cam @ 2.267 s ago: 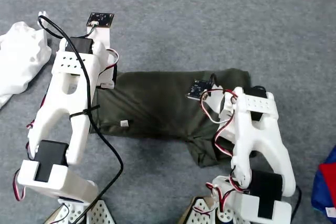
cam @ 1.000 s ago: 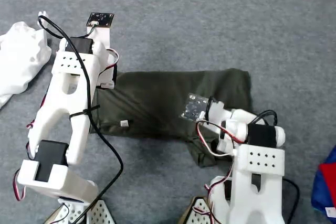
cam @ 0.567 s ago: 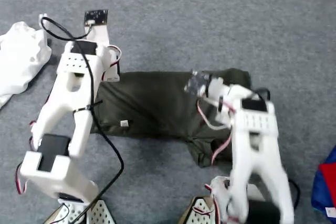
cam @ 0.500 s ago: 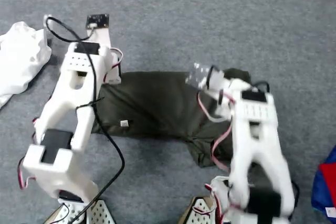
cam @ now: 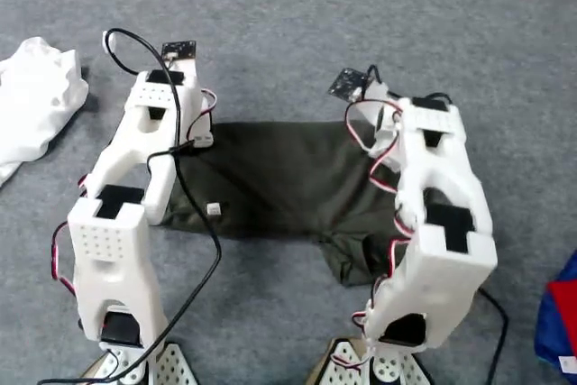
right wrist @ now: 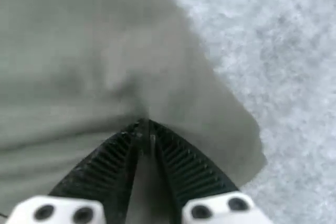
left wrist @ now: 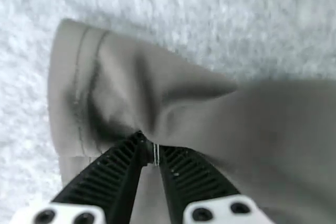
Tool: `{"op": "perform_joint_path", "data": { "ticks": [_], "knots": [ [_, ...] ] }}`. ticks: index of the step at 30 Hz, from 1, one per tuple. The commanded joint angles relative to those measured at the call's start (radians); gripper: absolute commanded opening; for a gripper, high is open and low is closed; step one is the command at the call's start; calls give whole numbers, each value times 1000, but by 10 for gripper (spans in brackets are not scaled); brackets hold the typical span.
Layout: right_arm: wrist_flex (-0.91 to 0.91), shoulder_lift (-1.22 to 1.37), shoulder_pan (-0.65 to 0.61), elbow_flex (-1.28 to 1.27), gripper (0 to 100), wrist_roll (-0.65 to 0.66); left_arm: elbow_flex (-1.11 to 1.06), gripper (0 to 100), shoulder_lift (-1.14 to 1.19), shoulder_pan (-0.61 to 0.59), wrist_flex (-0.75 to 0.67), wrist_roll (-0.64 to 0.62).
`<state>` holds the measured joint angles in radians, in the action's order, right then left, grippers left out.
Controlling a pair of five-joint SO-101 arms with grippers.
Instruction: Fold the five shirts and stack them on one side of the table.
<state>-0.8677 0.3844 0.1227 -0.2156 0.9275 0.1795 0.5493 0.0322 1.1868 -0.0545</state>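
On the table (cam: 505, 60): olive shirt (cam: 279, 178), spread between both arms.
Left gripper (left wrist: 148, 144): closed, pinching the shirt's corner.
Right gripper (right wrist: 144, 128): closed, pinching the shirt's edge.

No legible text; the small white tag (cam: 214, 209) on the olive shirt (cam: 288, 182) unreadable.

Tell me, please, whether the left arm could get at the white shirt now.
Probably not: the left claw is shut on the olive shirt, so it must let go first. Bare table lies between it and the white shirt.
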Motion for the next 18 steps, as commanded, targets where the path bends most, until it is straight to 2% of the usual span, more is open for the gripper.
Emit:
{"op": "perform_joint_path", "data": {
  "ticks": [1,11,18],
  "knots": [
    [-14,27,50,114,16,-12,84,19,4,-48,-3,-3],
    [-63,143,111,283,16,35,129,19,4,-117,12,5],
    [-284,122,113,415,18,43,299,19,10,-110,186,6]
  ]
}}
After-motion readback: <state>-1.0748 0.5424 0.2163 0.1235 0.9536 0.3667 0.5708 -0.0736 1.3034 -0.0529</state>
